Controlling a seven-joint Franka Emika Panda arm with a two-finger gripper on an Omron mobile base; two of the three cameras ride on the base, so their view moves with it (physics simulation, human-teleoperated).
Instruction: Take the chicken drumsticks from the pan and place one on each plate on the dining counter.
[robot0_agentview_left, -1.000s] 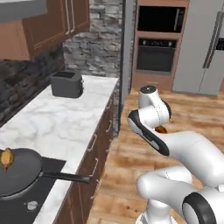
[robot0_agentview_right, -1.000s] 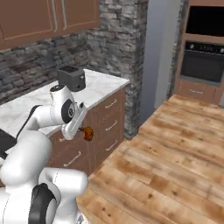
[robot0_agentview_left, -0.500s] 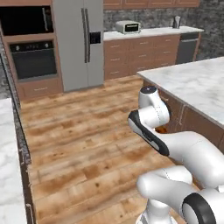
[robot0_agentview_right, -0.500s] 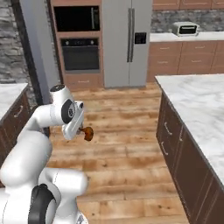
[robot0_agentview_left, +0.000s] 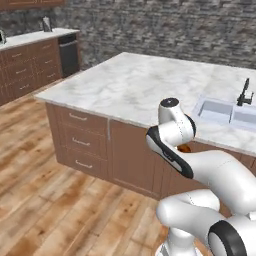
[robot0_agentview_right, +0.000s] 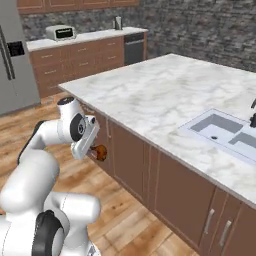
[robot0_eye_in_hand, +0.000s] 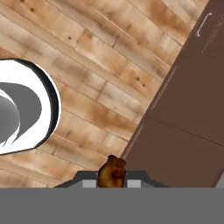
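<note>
Base turned; drumstick (robot0_agentview_right: 100, 152) (in hand (robot0_agentview_right: 95, 149))

Glossy white rounded arm (robot0_agentview_left: 200, 165) segments with black joint bands, faintly seamed.

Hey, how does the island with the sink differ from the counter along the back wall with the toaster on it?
The island stands free in the room, while the back counter runs along the stone wall. The island holds a sink with a dark faucet; the back counter carries a toaster and has a dark dishwasher under it. The island's top is far broader. Both have pale tops over brown cabinets with silver handles.
</note>
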